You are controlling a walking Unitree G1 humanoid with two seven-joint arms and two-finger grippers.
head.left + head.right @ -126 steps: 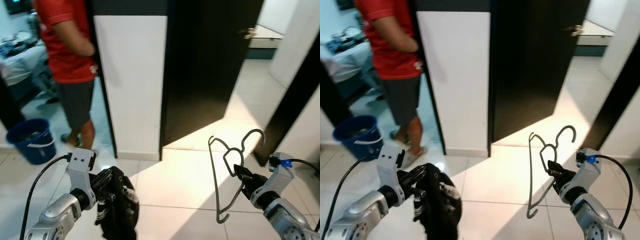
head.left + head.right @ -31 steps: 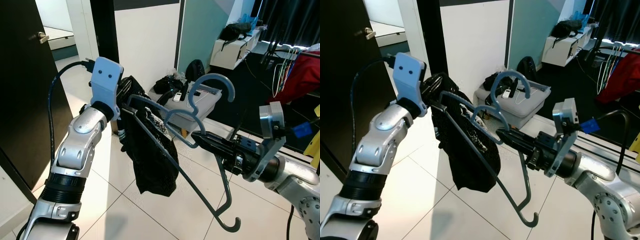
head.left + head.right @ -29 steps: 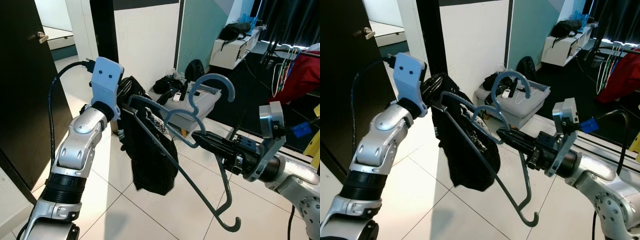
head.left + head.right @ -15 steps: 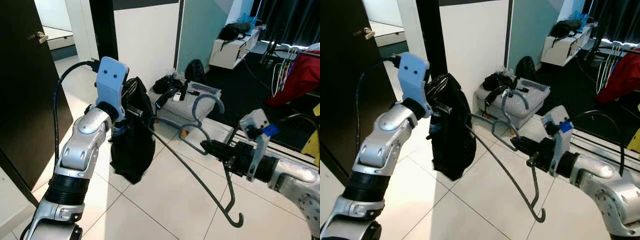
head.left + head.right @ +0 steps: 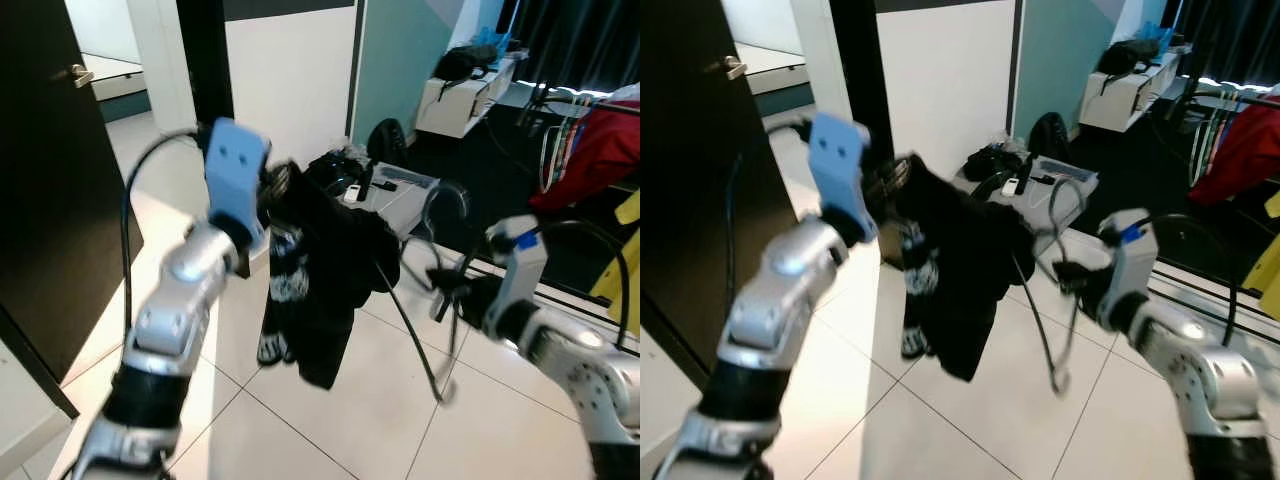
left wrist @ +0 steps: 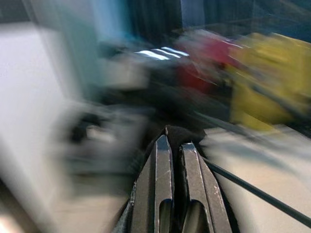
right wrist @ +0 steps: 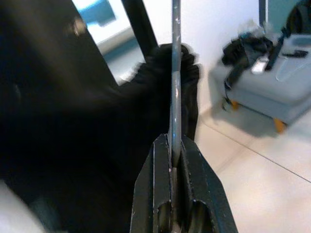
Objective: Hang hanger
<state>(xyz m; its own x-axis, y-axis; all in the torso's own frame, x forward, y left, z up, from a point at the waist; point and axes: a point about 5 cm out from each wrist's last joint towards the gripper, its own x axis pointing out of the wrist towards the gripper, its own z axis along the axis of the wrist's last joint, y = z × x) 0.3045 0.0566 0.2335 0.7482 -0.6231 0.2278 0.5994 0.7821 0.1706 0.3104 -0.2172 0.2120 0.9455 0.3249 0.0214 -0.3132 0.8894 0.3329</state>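
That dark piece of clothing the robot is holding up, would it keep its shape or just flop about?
Probably floppy: the black garment droops in loose folds below the left gripper. It seems light, since two thin fingers pinch it aloft. It may slide along the thin hanger that the right gripper clamps.

Two hands: the left hand (image 5: pixel 275 185) at ten o'clock, the right hand (image 5: pixel 445 290) at three o'clock. One hanger (image 5: pixel 420 300), its wire pinched in the right hand. One black garment (image 5: pixel 320 270) draped from the left hand near the centre. One dark door (image 5: pixel 45 190) at nine o'clock, with one handle (image 5: pixel 78 72). One grey box (image 5: pixel 400 195) on the floor at one o'clock, with one pile of dark things (image 5: pixel 345 172) on top of it. One white bench (image 5: pixel 465 95) at one o'clock carrying one black bag (image 5: pixel 462 62). One red garment (image 5: pixel 590 155) and one yellow one (image 5: pixel 622 260) at two to three o'clock.
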